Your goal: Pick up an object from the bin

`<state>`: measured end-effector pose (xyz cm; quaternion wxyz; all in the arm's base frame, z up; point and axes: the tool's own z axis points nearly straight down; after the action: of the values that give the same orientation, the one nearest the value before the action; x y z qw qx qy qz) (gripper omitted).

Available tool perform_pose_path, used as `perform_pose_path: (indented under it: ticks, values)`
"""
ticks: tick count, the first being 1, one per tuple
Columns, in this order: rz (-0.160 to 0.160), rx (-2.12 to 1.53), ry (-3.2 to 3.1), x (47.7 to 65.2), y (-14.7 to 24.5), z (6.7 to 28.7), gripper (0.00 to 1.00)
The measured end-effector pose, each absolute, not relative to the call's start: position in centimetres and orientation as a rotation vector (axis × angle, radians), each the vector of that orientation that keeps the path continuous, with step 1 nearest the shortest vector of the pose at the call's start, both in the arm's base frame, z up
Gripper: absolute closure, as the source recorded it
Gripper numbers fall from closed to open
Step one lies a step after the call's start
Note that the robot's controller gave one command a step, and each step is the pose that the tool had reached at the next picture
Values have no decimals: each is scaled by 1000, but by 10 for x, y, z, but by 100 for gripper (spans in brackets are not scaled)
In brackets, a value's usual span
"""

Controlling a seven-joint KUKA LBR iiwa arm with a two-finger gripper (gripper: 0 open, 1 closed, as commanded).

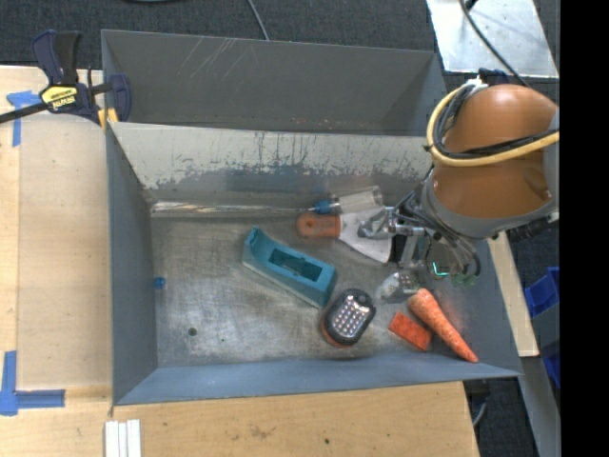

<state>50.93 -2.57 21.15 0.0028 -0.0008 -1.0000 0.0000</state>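
Observation:
My gripper [407,260] hangs low at the right side of the bin, just under the arm's orange dome. Directly below it lies an orange carrot-shaped toy [442,325], pointing toward the front right corner. A small red block [409,330] lies against the carrot's left side. To the gripper's left lies a clear bottle-like thing with a blue cap, and in front of it a white blade; the gripper's left edge overlaps the blade. A black round thing with a white grid face [347,318] lies near the front, left of the red block.
A teal, open-topped rectangular holder [288,266] lies slanted at the bin's middle. The white blade's brown-orange handle [318,224] sits near the back wall beside the bottle-like thing. A tiny blue speck [160,282] lies at the left. The sloped walls close in on the right.

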Motion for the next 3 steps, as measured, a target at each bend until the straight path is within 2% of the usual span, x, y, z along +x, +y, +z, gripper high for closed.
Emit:
perform_pose_path:
  ticks: [1,2,3]
  values:
    - [1,-2,-3145,511,-26,216,0]
    - [3,98,-3150,504,-16,199,0]
    - [1,320,-3134,531,-2,143,0]
